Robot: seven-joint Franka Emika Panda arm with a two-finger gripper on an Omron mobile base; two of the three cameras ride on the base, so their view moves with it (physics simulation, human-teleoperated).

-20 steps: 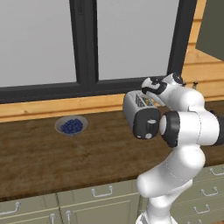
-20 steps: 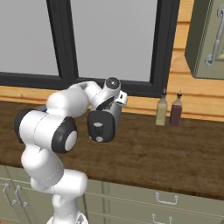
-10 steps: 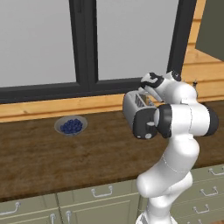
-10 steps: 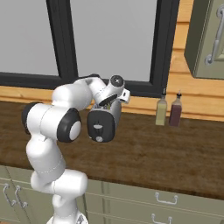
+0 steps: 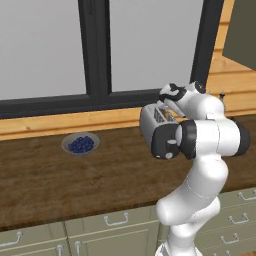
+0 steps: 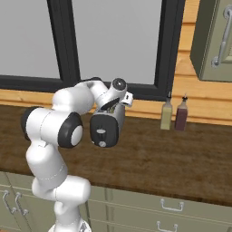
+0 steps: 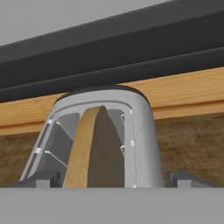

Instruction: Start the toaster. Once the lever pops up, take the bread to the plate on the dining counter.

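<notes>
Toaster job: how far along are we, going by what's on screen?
Done, apparently: the toasting. The thin tan-brown bread slice stands tall out of a slot of the rounded silver-grey toaster, suggesting the lever has popped. In hand: the open gripper sits over the toaster, its fingers either side of the slice, not closed on it. Left: grasping, lifting, and carrying the bread to the plate.

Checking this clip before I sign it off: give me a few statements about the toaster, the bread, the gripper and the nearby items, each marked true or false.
1. A slice of bread stands in the toaster. True.
2. The gripper is shut on the bread. False: its jaws stand open, one fingertip on each side of the toaster.
3. The bowl of blueberries sits on the worktop near the window. True.
4. Two bottles stand on the worktop. True.
5. The bread lies on a plate. False: it is in the toaster slot.
</notes>
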